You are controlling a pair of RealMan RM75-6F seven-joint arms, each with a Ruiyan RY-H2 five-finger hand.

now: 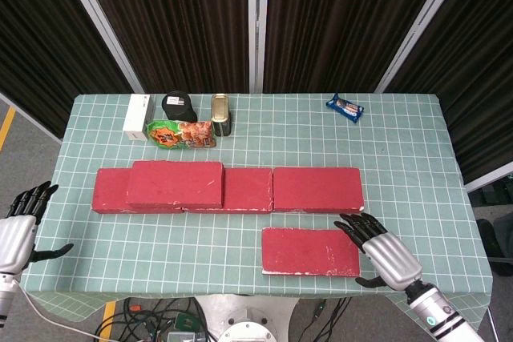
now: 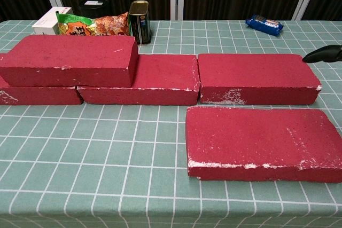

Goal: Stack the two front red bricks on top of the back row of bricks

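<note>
Though near, front brick [image 1: 309, 251] beside fingers [image 1: 353, 227].

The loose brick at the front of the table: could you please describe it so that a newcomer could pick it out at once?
On the green checked table, a row of red bricks runs across the middle. The loose brick lies flat by itself nearer the front edge, towards the right, beside the right hand. Unlike the others, it touches no other brick.

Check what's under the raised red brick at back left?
The raised red brick rests across two back-row bricks, the left-end brick and the middle brick. The seam between them is covered, so any gap there can't be seen.
</note>
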